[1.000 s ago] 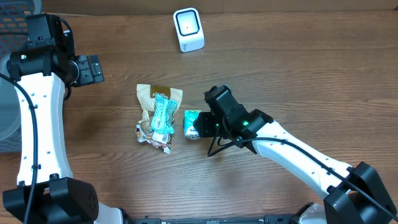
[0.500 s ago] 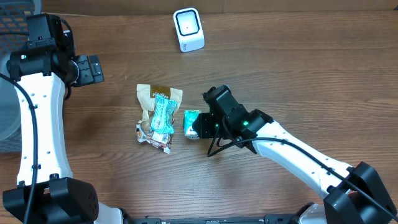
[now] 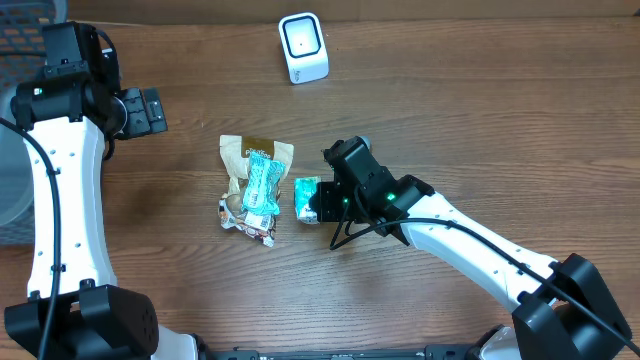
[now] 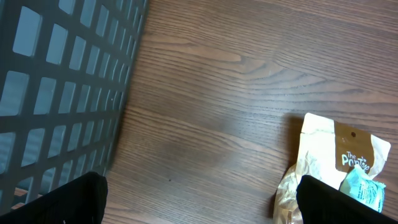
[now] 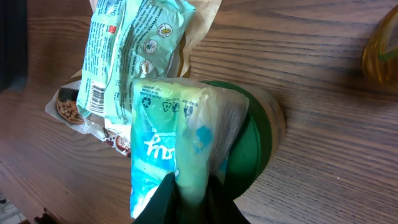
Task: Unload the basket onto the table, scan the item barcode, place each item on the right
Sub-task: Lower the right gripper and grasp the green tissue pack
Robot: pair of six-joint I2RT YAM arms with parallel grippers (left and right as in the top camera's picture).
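Underside of teal packet (image 5: 163, 134) hidden; R hand (image 5: 188, 190) is pinching its near end, long axis pointing away; L hand (image 4: 204, 196) gaping.

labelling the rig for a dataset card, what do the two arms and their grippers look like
The left arm and right arm both have smooth white link shells with black joints and black bases. A thin black cable runs along each, and small green indicator lights glow on the black housings. The left gripper and right gripper are black and blocky.
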